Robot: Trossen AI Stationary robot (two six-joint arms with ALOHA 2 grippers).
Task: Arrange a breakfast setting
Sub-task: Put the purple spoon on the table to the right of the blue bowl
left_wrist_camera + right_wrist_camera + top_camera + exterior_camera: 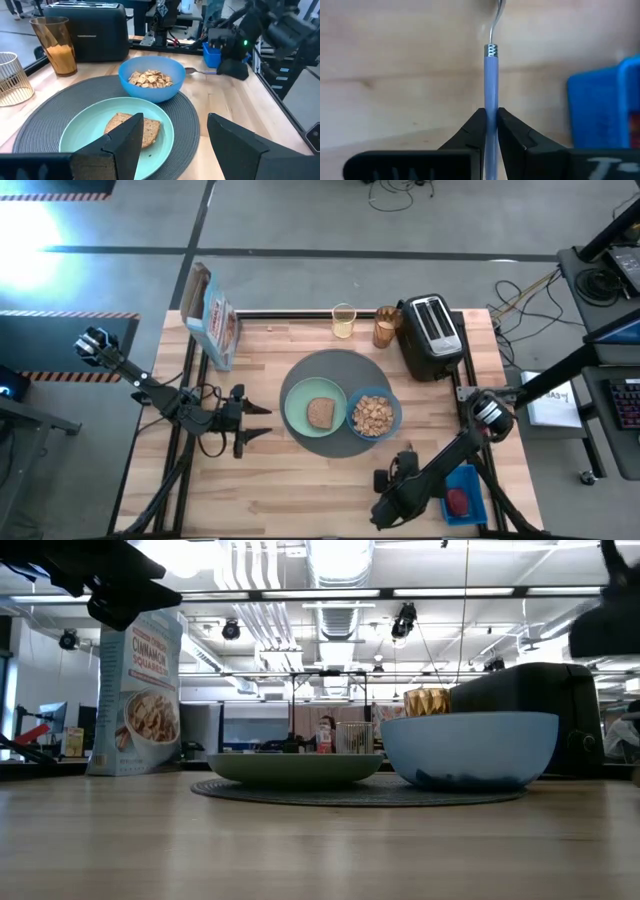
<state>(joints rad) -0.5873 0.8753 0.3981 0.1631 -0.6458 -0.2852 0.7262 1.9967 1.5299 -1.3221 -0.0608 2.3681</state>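
A round dark-grey mat (300,375) lies mid-table. On it sit a pale green plate (300,418) with a toast slice (320,413) and a blue bowl (397,412) of cereal squares (150,78). An amber glass (386,327) stands behind the mat. My right gripper (491,112), near the front right beside the bowl, is shut on a spoon (192,71) with a light-blue handle. My left gripper (175,145) waits open left of the mat, pointing at the plate. A small red food piece (457,501) lies in a blue tray (470,480). My right gripper pinches the spoon's light-blue handle (491,85) between its two fingertips, part-way along it. The fingers come from above, pointing steeply down, and lie across the handle. The metal end (190,70) reaches out toward the blue bowl. Whether it rests on the table I cannot tell.
A black toaster (430,335) stands at the back right, with a clear wire-patterned cup (343,321) beside the amber glass. A cereal box (212,317) stands at the back left. Bare wood shows in front of the mat and at the front left.
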